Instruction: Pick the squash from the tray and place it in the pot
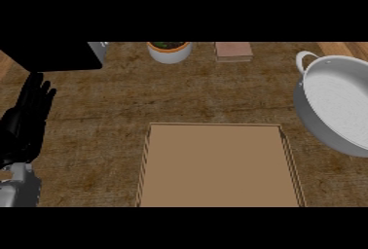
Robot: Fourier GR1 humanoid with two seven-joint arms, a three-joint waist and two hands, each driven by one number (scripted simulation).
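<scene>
One left hand (pixel 27 119) is resting spread, fingers up, left of the tray (pixel 215 165); no squash is showing on it or in the pot (pixel 338 107) (right hand out of view).

The brown tray (pixel 215 165) is lying flat on the counter (pixel 93 107), with its bare inside facing up. To the right of the tray and a little farther back, the grey pot (pixel 310 116) is standing apart from it. It is showing its white inside, and one loop handle (pixel 307 59) is pointing away. To the left of the tray, well apart, the left hand (pixel 25 126) is resting open with its fingers straight and pointing up. Behind the tray, a white planter (pixel 170 51) and a pinkish block (pixel 233 51) are sitting near each other. A black box (pixel 50 56) is standing behind the tray, to the left.
</scene>
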